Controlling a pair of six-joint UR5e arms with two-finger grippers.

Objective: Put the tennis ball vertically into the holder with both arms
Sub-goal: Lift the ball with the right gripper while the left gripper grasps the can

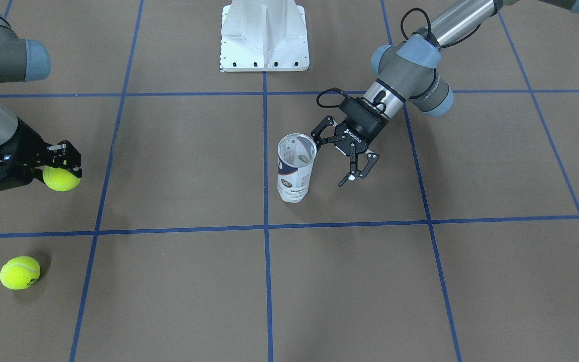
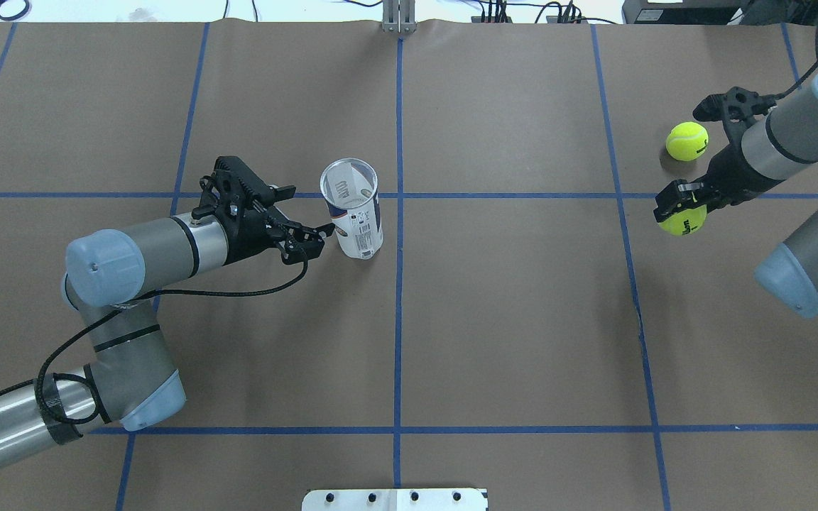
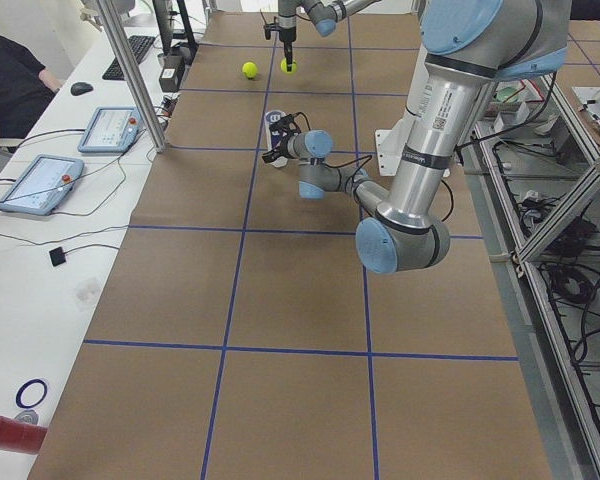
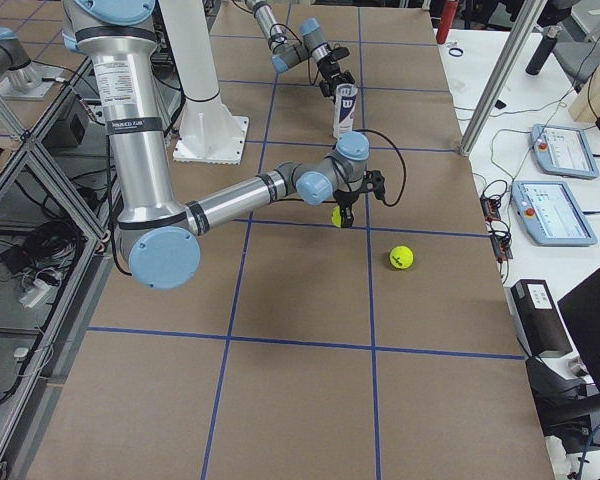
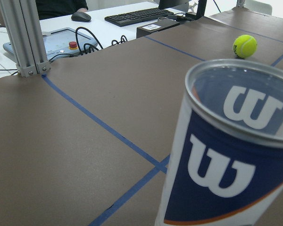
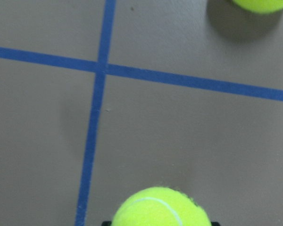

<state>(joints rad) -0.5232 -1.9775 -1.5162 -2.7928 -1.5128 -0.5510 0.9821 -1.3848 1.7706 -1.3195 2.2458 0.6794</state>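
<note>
We see a clear plastic tennis-ball can with a white and navy label [image 1: 295, 171] standing upright on the brown tabletop [image 1: 194, 166]. Its open end is up. It is close to where two blue tape lines [image 1: 266, 261] cross in the middle. The left arm's black gripper [image 1: 330, 161] is just beside the can, with its fingers spread wide and nothing between them. One fingertip is very near the can's rim, and we cannot tell if it touches. Far off, near the end of the tabletop, the right arm's black gripper [image 1: 62, 170] points down and squeezes a yellow-green tennis ball [image 1: 61, 179]. A second yellow-green tennis ball [image 1: 19, 272] lies alone on the tabletop, near the held one. A white metal pedestal [image 1: 264, 40] stands at the robot's edge of the tabletop
</note>
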